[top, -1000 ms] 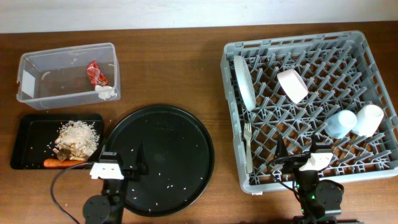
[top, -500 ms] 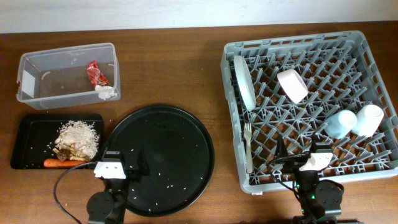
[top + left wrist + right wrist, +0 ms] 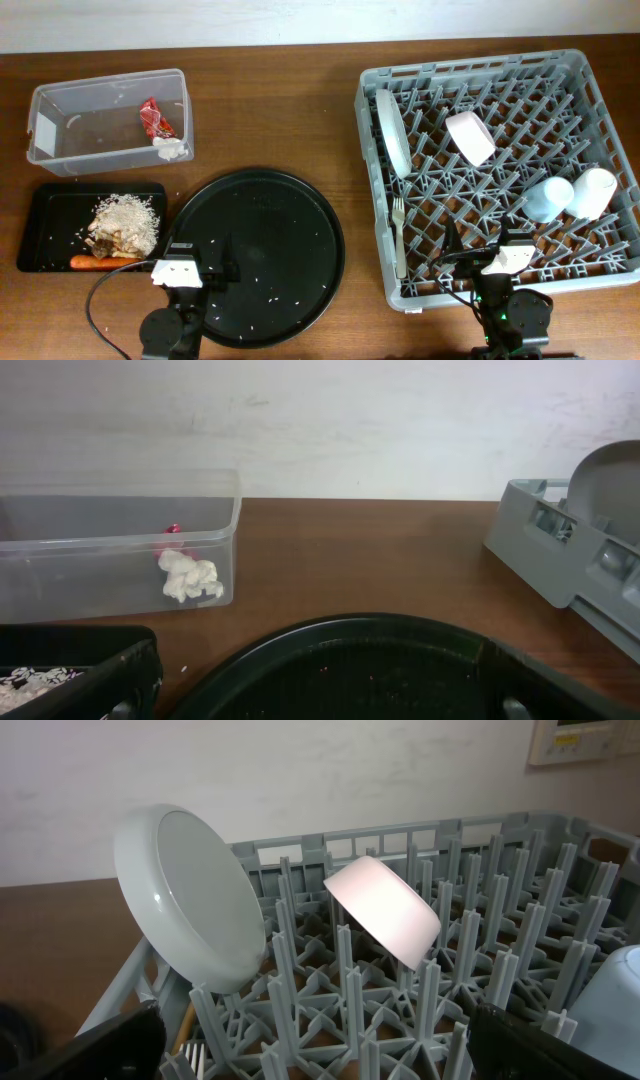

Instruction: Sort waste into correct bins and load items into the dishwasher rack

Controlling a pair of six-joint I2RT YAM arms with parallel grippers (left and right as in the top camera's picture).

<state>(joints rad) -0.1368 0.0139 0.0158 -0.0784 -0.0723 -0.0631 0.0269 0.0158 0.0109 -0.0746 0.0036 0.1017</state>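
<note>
The grey dishwasher rack (image 3: 575,95) holds the white plate (image 3: 393,130) on edge, the pale pink bowl (image 3: 470,137), the light blue cup (image 3: 549,198), the white cup (image 3: 592,192) and the white fork (image 3: 398,228). The clear tub (image 3: 70,135) holds the red wrapper (image 3: 155,118) and the white tissue (image 3: 172,150). The flat black tray (image 3: 55,215) holds rice (image 3: 128,218), a brown chunk (image 3: 100,245) and the carrot (image 3: 93,263). My left gripper (image 3: 198,268) is open and empty at the round tray's front left rim (image 3: 320,705). My right gripper (image 3: 480,262) is open and empty over the rack's front edge (image 3: 320,1050). A wooden chopstick (image 3: 184,1018) lies beside the fork.
The large round black tray (image 3: 290,215) lies in the middle of the table with scattered rice grains on it. Bare wooden table (image 3: 290,110) lies between the tub and the rack. The right wrist view shows the plate (image 3: 195,905) and bowl (image 3: 385,910) among upright pegs.
The left arm moved slightly down a second ago and has been still since. The right arm and all objects have not moved.
</note>
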